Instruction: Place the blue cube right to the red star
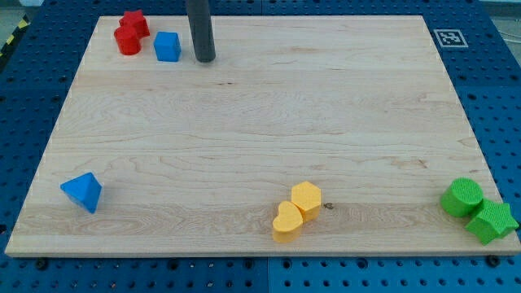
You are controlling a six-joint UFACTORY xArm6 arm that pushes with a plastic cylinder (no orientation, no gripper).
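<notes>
The blue cube [167, 46] sits near the board's top left corner. Two red blocks touch each other just left of it: a red star [135, 22] at the view's top and a red rounded block [126, 41] below it. The cube stands a small gap right of the rounded block and lower right of the star. My tip [203, 59] is on the board just right of the blue cube, a small gap apart, not touching it.
A blue triangular block [82, 191] lies at the bottom left. A yellow hexagon [307, 198] and a yellow heart [286, 222] touch at the bottom middle. A green cylinder [461, 197] and a green star [492, 221] sit at the bottom right. A marker tag [448, 37] is at the top right.
</notes>
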